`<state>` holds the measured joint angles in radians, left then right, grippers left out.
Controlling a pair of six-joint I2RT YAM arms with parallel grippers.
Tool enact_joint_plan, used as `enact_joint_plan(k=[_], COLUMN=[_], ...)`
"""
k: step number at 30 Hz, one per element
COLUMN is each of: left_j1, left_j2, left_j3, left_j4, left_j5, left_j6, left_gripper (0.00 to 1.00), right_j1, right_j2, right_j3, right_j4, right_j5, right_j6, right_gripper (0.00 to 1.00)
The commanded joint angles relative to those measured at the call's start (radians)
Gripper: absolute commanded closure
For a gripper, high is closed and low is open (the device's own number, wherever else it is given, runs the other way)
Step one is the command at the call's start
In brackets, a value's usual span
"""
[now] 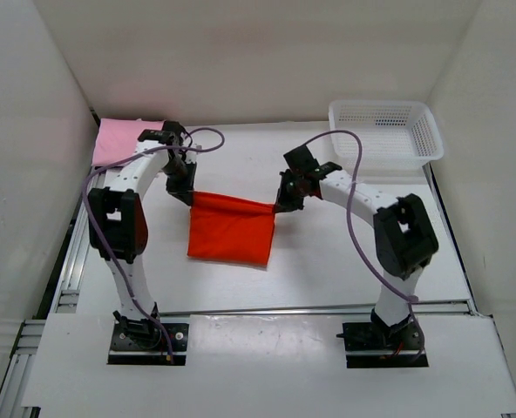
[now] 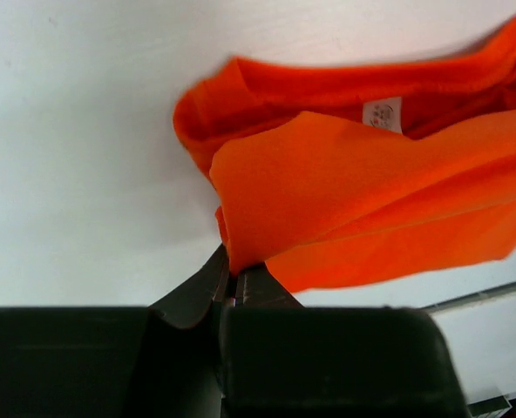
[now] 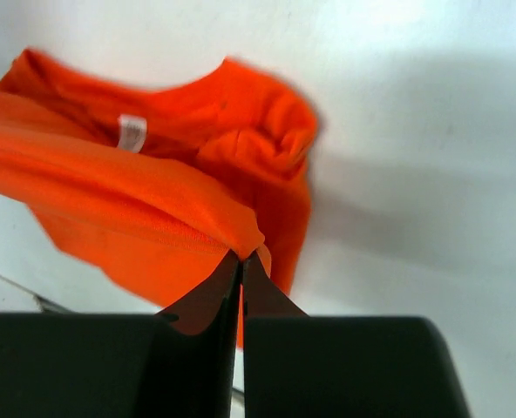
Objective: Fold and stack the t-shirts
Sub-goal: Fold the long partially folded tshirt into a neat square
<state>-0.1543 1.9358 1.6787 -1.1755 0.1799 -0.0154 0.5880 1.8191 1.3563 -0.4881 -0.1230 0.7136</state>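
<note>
An orange-red t-shirt [image 1: 231,228] hangs between both grippers over the middle of the table, its lower part draping toward the near side. My left gripper [image 1: 191,195] is shut on its left top corner, with cloth pinched at the fingertips [image 2: 237,277]. On the right top corner my right gripper [image 1: 278,205] is shut, its tips [image 3: 242,259] clamping a fold. Both wrist views show the shirt's collar and white label [image 2: 382,113] [image 3: 132,132] below. A light pink t-shirt [image 1: 118,139] lies folded at the far left. No black t-shirt is in view.
A white mesh basket [image 1: 384,132] stands at the far right corner of the table. White walls close in the left, back and right sides. A metal rail [image 1: 310,307] runs along the table's near edge.
</note>
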Motion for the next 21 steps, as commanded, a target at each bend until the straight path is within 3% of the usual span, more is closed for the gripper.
enact_joint_plan(k=[1, 3, 6, 8, 10, 14, 15, 17, 18, 21], left_j1=[0.024, 0.033, 0.033, 0.042, 0.051, 0.108, 0.119, 0.119, 0.119, 0.056], left_j2=[0.032, 0.069, 0.089, 0.115, 0.124, 0.08, 0.056, -0.033, -0.067, -0.133], left_j3=[0.055, 0.067, 0.076, 0.088, 0.114, 0.147, 0.135, 0.063, 0.029, -0.077], left_j4=[0.039, 0.039, 0.039, 0.05, 0.075, 0.149, 0.177, 0.238, 0.266, 0.303], left_j5=[-0.042, -0.074, -0.085, -0.085, -0.097, -0.106, -0.115, -0.115, -0.115, 0.019], left_j6=[0.015, 0.015, 0.015, 0.015, 0.015, 0.015, 0.015, 0.015, 0.015, 0.015], left_gripper=[0.9, 0.9, 0.84, 0.66, 0.51, 0.47, 0.47, 0.47, 0.53, 0.66], right_j1=[-0.049, -0.065, -0.088, -0.097, -0.108, -0.073, -0.053, 0.007, 0.022, 0.047], right_j2=[0.104, 0.169, 0.232, 0.255, 0.243, 0.133, 0.115, 0.103, 0.103, 0.117], right_j3=[0.102, 0.153, 0.199, 0.245, 0.254, 0.222, 0.208, 0.198, 0.198, 0.172], right_j4=[-0.03, -0.03, -0.03, -0.039, -0.04, -0.004, 0.023, 0.023, 0.023, 0.049], right_j5=[-0.018, -0.046, -0.046, -0.021, 0.022, 0.109, 0.121, 0.131, 0.122, 0.042], right_j6=[-0.054, -0.045, -0.036, -0.036, -0.026, -0.054, -0.09, -0.12, -0.12, -0.076], right_gripper=[1.0, 0.96, 0.7, 0.55, 0.54, 0.61, 0.71, 0.8, 0.9, 0.97])
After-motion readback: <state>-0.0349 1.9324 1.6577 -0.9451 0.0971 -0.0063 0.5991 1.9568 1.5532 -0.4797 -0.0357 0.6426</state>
